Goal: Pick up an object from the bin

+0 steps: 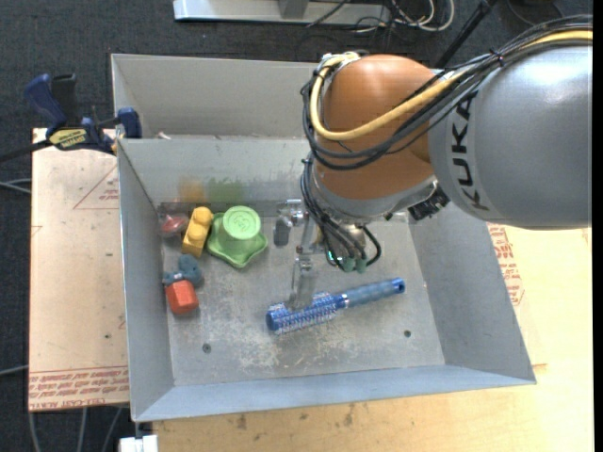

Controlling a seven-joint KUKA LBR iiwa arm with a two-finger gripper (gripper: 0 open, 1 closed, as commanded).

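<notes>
Camera view: looking down into the grey bin point(283, 358), with the arm reaching in from the right.
Brush: a blue brush point(334, 306) with a slim handle angled up to the right and a pale-and-blue bristle head at its lower-left end. It lies slanted on the floor, mid-bin, toward the near wall.
Gripper: the gripper point(301, 285) sits low, right at the bristle head. Touching it or just above it, can't tell; open or closed, can't tell either.
Wrist: orange cover point(372, 111) above the gripper, with cables looped round it.
Left cluster: a green fluted round piece point(236, 234), a yellow block point(197, 230) against its left side, and a dark red piece point(172, 223) beside that.
Lower left: a blue-grey piece point(187, 270) touching an orange-red cube point(182, 297), well apart from the brush.
</notes>
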